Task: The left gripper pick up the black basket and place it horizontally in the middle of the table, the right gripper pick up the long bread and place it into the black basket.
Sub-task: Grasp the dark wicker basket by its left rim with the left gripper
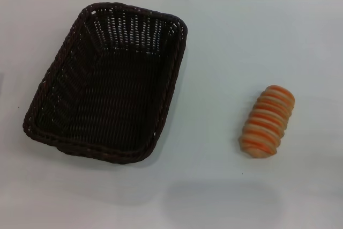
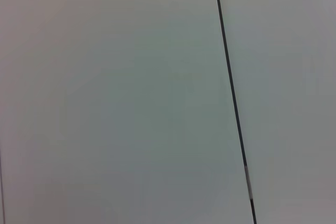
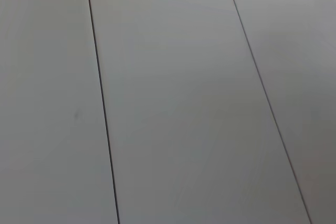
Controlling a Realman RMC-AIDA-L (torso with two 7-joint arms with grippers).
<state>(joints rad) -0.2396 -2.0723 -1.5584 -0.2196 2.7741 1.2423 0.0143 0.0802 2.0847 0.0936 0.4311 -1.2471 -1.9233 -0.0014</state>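
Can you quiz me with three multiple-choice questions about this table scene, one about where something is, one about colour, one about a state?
1. Where does the long bread lie relative to the black basket?
A. inside it
B. on the table, to the robot's right of it
C. on its rim

2. What colours are the bread's stripes?
A. orange and cream
B. green and white
C. black and red

3. What is in the basket?
A. nothing
B. the loaf
C. a gripper

Answers: 1 B, the head view shows bare table between them. 2 A, orange and cream bands cross the loaf. 3 A, its woven floor shows bare.
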